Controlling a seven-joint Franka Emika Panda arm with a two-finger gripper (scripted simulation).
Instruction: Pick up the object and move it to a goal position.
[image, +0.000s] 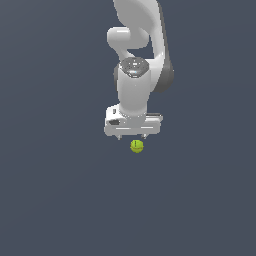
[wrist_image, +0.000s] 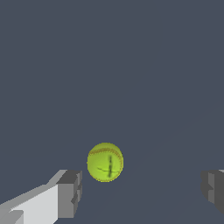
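The object is a small yellow-green ball with a thin dark seam, lying on the flat grey surface. In the exterior view my white gripper hangs just above it, pointing straight down. The wrist view shows the ball below and between the two grey fingertips, closer to one of them than to the other. My gripper is open wide, with nothing between its fingers, and neither finger touches the ball.
The grey surface runs flat on every side of the ball. No other object or marker shows in either view.
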